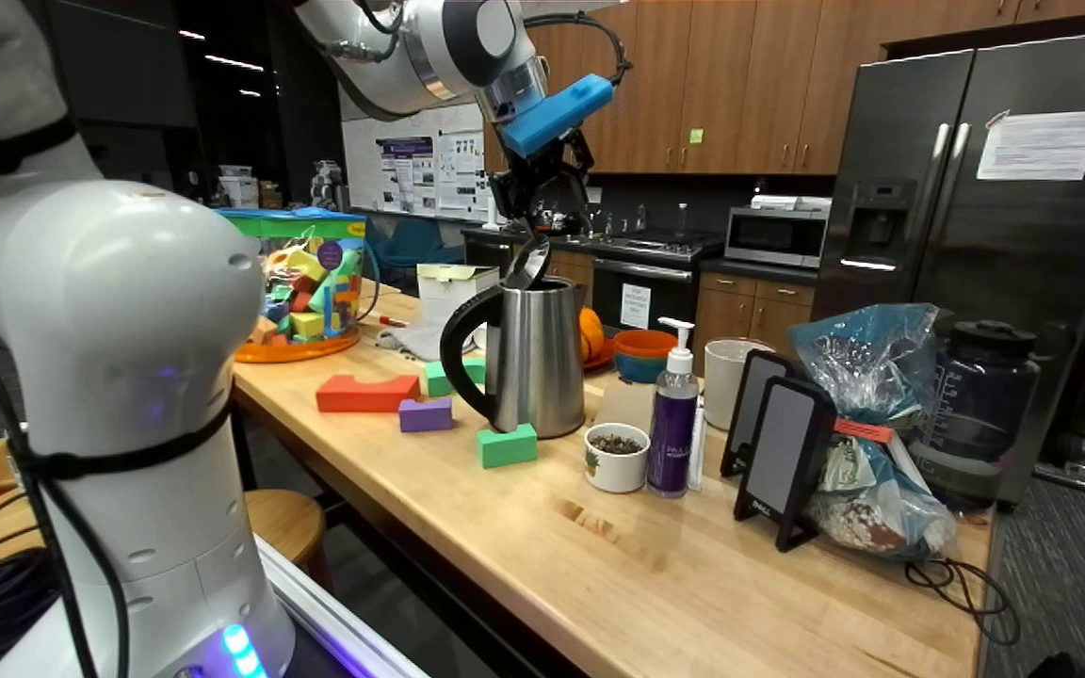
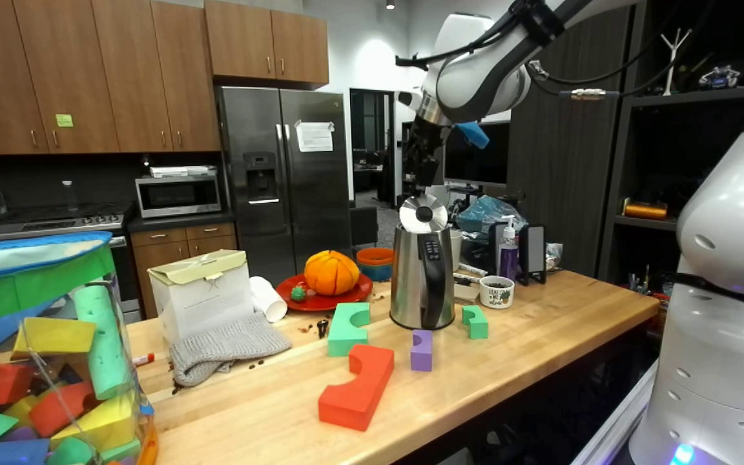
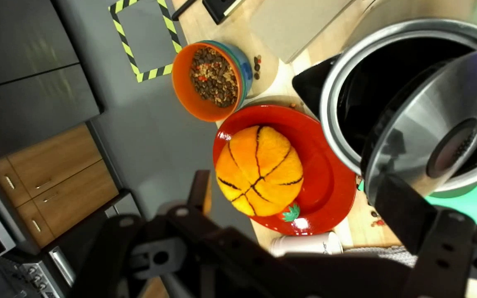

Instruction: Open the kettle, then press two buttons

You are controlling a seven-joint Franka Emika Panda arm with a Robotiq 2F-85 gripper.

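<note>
kettle (image 1: 541, 363) lid (image 3: 429, 120) up, pincer (image 3: 298, 182) wide

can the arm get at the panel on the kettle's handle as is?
Probably yes: the panel on the handle is uncovered, but the tilted lid sits below the gripper, so the approach likely goes around it.

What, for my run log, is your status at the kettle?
Gripper open, one finger by the lid. Kettle upright, lid tilted open. Purple block near the handle, probably not in the way.
</note>
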